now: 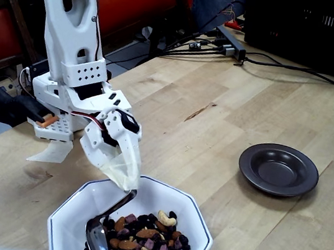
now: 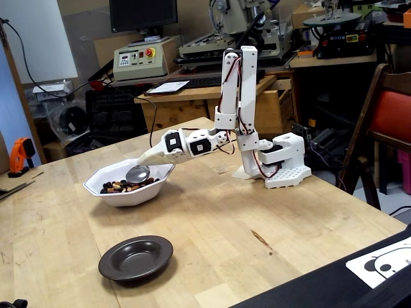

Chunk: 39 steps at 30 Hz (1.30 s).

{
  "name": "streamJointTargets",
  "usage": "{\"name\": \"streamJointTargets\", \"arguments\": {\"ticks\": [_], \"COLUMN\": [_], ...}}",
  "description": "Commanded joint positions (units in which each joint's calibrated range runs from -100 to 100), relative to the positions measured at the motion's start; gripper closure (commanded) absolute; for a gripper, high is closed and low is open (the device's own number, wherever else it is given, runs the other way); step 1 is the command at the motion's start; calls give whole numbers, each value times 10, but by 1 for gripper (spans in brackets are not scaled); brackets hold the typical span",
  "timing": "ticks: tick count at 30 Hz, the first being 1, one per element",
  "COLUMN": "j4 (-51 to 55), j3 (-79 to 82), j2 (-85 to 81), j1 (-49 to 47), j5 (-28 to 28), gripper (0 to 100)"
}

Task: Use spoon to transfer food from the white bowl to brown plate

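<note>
My gripper (image 1: 126, 180) is shut on the thin handle of the silver spoon (image 1: 97, 239) and reaches down over the white bowl (image 1: 75, 217). The spoon's oval bowl sits low inside the white bowl, at the left edge of the food (image 1: 149, 243), and looks empty. The food is a heap of almonds, cashews, raisins and purple cubes. The brown plate (image 1: 250, 169) lies empty on the table, well to the right of the bowl. In the other fixed view the gripper (image 2: 151, 158) holds the spoon (image 2: 137, 173) over the bowl (image 2: 128, 197), with the plate (image 2: 113, 264) in front.
The arm's white base (image 2: 282, 168) stands on the wooden table behind the bowl. A black crate (image 1: 313, 27) and cables (image 1: 253, 56) lie at the table's far edge. A red chair (image 2: 392, 115) stands beside the table. A panda sheet (image 2: 385, 263) lies at one corner.
</note>
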Motion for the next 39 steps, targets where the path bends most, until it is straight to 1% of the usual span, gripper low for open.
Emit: {"name": "streamJointTargets", "arguments": {"ticks": [1, 7, 13, 21, 30, 39], "j4": [-15, -15, -15, -15, -18, -22], "j3": [-3, 1, -2, -4, -4, -4], "j2": [-4, -3, -3, -4, -10, -11], "j1": [-48, -125, -175, -182, -182, -182], "j5": [-5, -51, -86, -137, -166, -211], "gripper": [98, 98, 98, 98, 98, 98]}}
